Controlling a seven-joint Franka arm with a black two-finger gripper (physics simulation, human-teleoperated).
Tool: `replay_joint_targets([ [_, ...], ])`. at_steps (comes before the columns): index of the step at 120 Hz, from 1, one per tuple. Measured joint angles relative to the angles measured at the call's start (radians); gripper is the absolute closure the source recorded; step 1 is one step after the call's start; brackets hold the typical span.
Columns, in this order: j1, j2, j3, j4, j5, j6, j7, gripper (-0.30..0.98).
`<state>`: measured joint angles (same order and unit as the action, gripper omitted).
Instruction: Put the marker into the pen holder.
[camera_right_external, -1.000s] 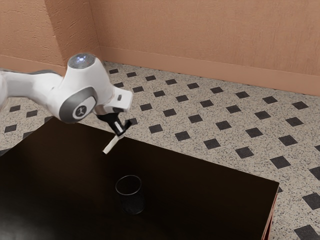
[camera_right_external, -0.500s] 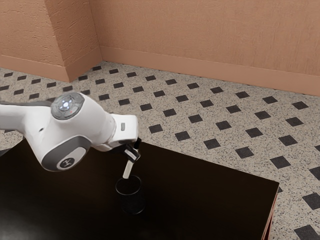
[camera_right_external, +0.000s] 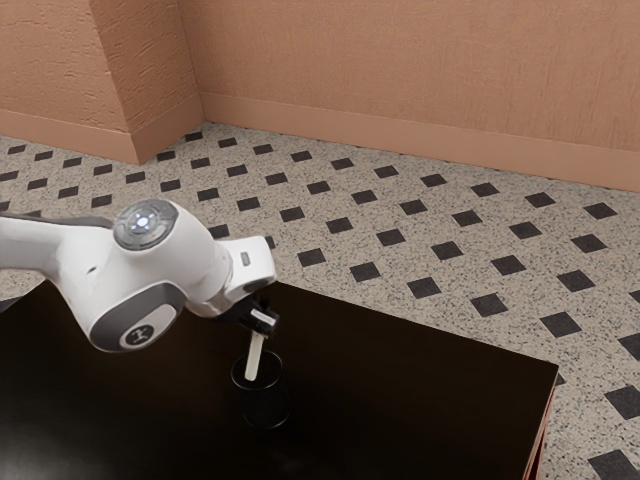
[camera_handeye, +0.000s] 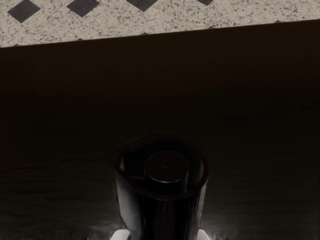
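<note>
The gripper (camera_right_external: 262, 319) is pinching the marker (camera_right_external: 254, 358) between its jaws, tilting it, its lower end overlapping the pen holder's (camera_right_external: 265, 408) mouth; the holder is standing inward from the table's (camera_right_external: 400, 400) far edge.

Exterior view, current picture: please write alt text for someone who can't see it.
A robot hand holds a pale, slanting marker, its lower end at the mouth of a dark pen holder on a dark table. The white arm comes in from the exterior view's left, with a diamond-patterned floor and an orange-brown wall beyond.
</note>
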<state>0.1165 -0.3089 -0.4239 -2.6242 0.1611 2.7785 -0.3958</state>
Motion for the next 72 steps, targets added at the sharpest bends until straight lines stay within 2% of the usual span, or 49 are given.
replay_joint_targets([
  [16,0.001,-0.015,0.003,0.017,-0.002,-0.031,-0.027,0.28],
  [23,0.017,0.002,0.077,0.116,-0.003,-0.075,-0.034,0.22],
  [25,0.02,0.011,0.095,0.176,-0.004,-0.106,-0.034,0.2],
  [36,0.022,0.161,0.168,0.733,-0.006,-0.432,-0.018,0.13],
  [44,-0.001,0.226,0.244,1.005,-0.003,-0.652,0.007,0.1],
  [48,-0.029,0.249,0.302,1.091,-0.002,-0.748,0.022,0.08],
  [57,-0.048,0.268,0.397,1.167,-0.001,-0.913,0.052,0.06],
  [72,0.002,0.271,0.428,1.15,-0.001,-1.075,0.092,0.03],
])
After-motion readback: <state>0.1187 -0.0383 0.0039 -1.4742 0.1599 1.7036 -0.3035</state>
